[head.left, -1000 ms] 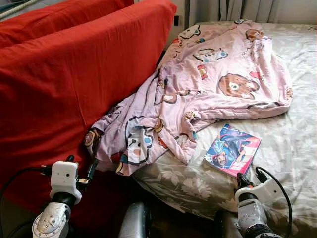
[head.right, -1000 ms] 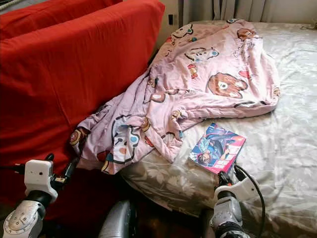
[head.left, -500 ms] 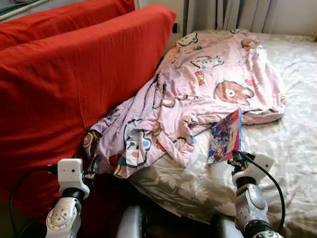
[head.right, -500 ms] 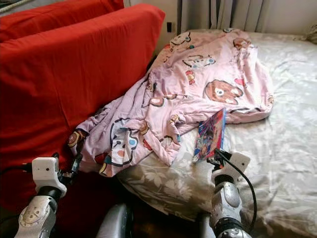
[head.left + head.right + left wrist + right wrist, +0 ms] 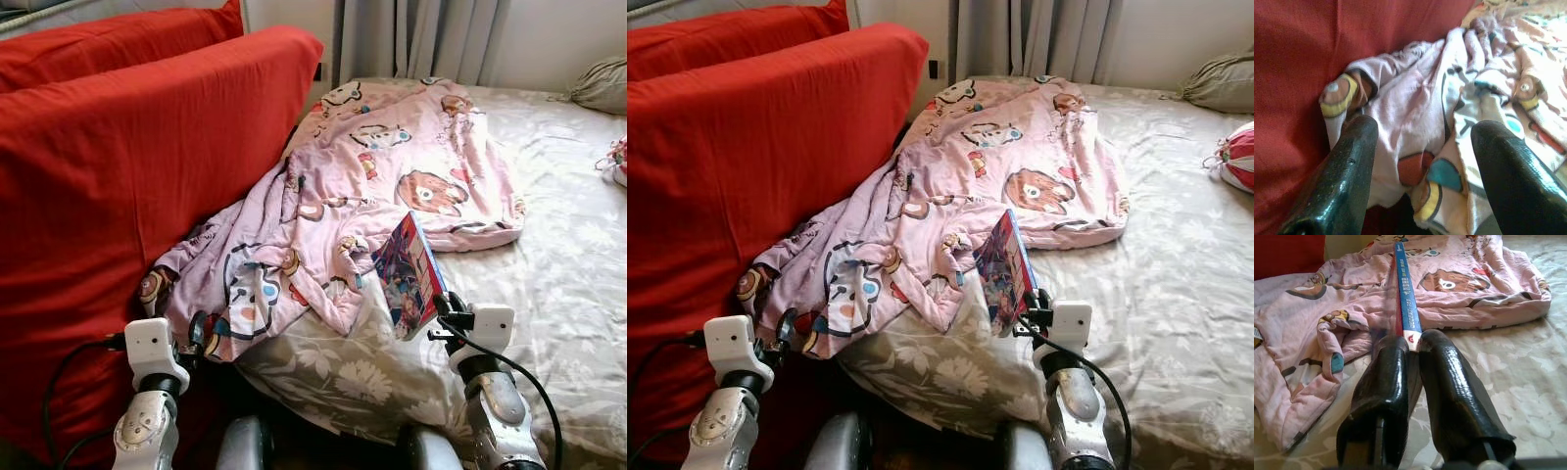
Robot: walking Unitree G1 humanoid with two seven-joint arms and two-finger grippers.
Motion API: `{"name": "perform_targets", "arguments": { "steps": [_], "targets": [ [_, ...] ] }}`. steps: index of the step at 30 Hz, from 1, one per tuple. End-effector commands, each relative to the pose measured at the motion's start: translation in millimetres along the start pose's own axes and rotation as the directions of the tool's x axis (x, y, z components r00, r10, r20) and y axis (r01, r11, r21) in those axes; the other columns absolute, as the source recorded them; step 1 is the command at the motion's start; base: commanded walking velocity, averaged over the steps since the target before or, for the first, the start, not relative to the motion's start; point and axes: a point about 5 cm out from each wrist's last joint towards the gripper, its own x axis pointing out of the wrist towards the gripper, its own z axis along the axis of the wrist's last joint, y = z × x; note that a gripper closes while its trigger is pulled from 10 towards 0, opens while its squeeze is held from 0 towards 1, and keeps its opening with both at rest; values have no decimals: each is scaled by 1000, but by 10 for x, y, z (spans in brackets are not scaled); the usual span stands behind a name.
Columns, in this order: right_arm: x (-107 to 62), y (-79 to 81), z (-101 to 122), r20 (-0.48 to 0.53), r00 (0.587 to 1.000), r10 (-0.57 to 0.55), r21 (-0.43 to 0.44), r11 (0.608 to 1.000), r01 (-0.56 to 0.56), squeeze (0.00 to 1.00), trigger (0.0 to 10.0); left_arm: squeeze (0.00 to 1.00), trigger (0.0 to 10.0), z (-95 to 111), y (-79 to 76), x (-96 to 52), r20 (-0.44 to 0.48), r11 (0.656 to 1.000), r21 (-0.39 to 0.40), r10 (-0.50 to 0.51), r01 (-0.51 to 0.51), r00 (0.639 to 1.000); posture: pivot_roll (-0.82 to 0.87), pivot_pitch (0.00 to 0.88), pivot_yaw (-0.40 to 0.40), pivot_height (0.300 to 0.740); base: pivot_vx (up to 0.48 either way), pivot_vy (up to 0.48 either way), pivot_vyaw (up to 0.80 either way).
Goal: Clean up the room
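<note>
1. A thin comic book (image 5: 409, 276) is held on edge by the right gripper (image 5: 1411, 345); its blue spine is clamped between the two black fingers (image 5: 1449, 391), which are closed almost together on its lower corner.
2. The book is lifted clear of the bed (image 5: 578, 284) and is tilted, with its colourful cover turned toward the red side of the scene.
3. Beyond the tips of the right fingers, a pink cartoon-print blanket (image 5: 392, 176) is spread in a rumpled heap over the flowered bedsheet; the book's upper edge is seen against the blanket's folds.
4. The left gripper (image 5: 1422, 134) is held low beside the blanket's hanging corner, and its fingers (image 5: 1349, 171) are spread wide apart with nothing grasped between them.
5. Directly ahead of the left fingers, the blanket's bunched corner is seen lying against a large red cushion (image 5: 127, 166), which is propped upright beside the bed.
6. Far past the right fingers, a grey-green pillow (image 5: 600, 86) is seen at the bed's far corner, and a red and white bundle (image 5: 1236, 157) is seen at the bed's outer edge.
7. Grey curtains (image 5: 411, 39) are hung on the wall behind the head of the bed.
</note>
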Motion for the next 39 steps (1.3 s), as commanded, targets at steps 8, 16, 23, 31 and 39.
{"name": "perform_targets", "arguments": {
  "steps": [8,16,23,31,39],
  "targets": [
    [14,141,36,30,999,26,9,1000,-26,0,10000,0,10000,-275,111,-88,-97,999,35,21,-18,995,40,0,20,676,0,0,0],
    [10,122,31,22,1000,1,26,1000,-1,0,10000,0,10000,-505,185,-110,-212,999,40,31,-23,977,34,0,26,726,0,0,0],
    [83,119,95,23,1000,-3,11,1000,3,0,10000,0,10000,-791,240,-212,-388,997,61,65,-45,919,48,0,0,740,0,0,0],
    [147,112,177,46,999,-16,18,1000,16,0,10000,0,10000,-1197,246,-591,-633,995,89,95,-50,768,47,0,-11,740,0,0,0],
    [147,133,149,33,999,-24,28,999,23,0,10000,0,10000,-1195,147,-552,-625,995,59,97,-77,775,55,0,-15,740,0,0,0]
  ]
}}
